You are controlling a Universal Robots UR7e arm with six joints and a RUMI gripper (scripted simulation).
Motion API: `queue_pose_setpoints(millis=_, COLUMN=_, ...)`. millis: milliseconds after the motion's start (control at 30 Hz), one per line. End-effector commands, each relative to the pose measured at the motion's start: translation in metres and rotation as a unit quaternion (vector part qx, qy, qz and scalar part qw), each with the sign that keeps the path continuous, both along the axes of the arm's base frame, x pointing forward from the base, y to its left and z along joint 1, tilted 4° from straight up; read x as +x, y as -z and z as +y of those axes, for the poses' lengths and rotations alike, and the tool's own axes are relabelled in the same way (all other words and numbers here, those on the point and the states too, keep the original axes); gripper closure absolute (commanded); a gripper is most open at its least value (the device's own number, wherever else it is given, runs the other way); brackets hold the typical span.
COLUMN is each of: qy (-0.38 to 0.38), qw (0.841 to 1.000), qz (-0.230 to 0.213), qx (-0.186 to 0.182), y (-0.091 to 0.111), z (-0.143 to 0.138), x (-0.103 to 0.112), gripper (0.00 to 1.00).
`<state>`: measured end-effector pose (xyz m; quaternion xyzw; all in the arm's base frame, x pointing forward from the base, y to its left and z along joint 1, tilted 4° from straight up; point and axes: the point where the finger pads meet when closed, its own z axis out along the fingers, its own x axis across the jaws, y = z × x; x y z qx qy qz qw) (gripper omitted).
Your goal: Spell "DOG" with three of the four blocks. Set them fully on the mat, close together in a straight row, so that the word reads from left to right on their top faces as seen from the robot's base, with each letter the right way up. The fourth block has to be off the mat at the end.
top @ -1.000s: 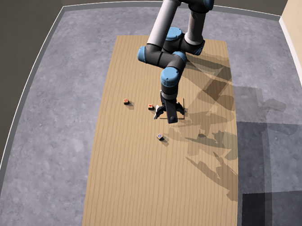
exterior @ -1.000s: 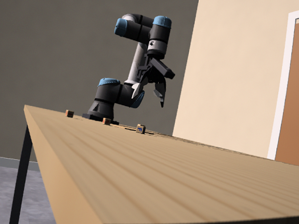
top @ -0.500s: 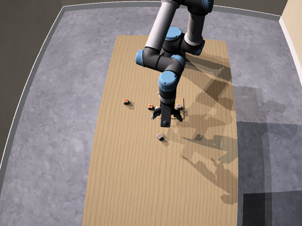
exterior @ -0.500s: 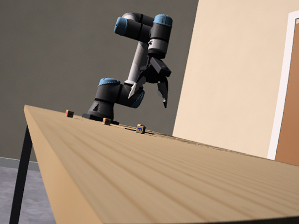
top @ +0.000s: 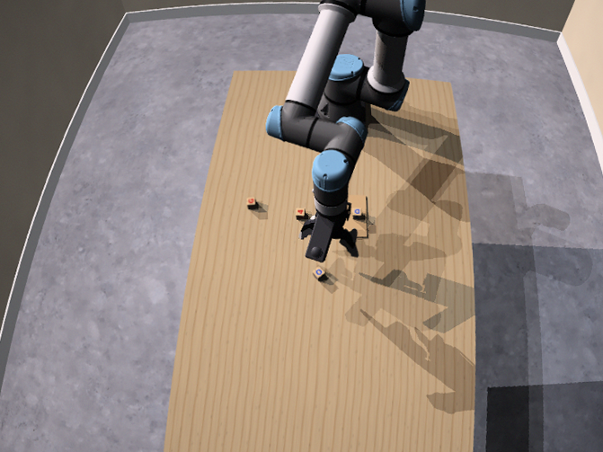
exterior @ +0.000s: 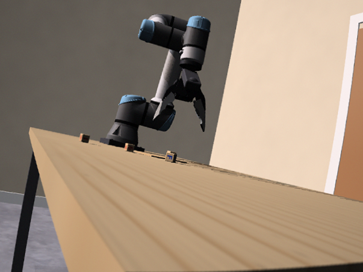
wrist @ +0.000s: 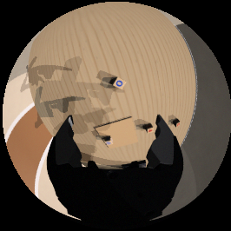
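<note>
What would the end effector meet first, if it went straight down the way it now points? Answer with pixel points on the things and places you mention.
Probably the mat point(top: 362, 226) point(exterior: 156, 155) point(wrist: 123, 135), near one edge, or the tabletop point(top: 256, 349) point(exterior: 198, 213) point(wrist: 143, 52) just beside it; the depth is unclear.
</note>
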<state>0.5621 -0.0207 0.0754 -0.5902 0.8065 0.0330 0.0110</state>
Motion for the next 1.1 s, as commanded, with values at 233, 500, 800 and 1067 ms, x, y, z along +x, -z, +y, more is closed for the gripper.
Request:
queue_pose_setpoints(millis=233, qy=0.124, qw=0.992, qz=0.008, qx=-0.005, y=0.004, z=-0.013, x=0.018, gripper=0.00)
queue_pose_setpoints(millis=500, qy=0.195, qw=0.981, qz=0.012, qx=-0.007, y=0.008, z=-0.019, x=0.027, gripper=0.00)
queue_pose_setpoints(millis=800, qy=0.237, qw=0.971, qz=0.015, qx=-0.007, y=0.010, z=-0.023, x=0.032, gripper=0.00)
queue_pose_setpoints(millis=1067, qy=0.247, qw=0.969, qz=0.016, qx=-0.007, y=0.010, z=-0.023, x=0.033, gripper=0.00)
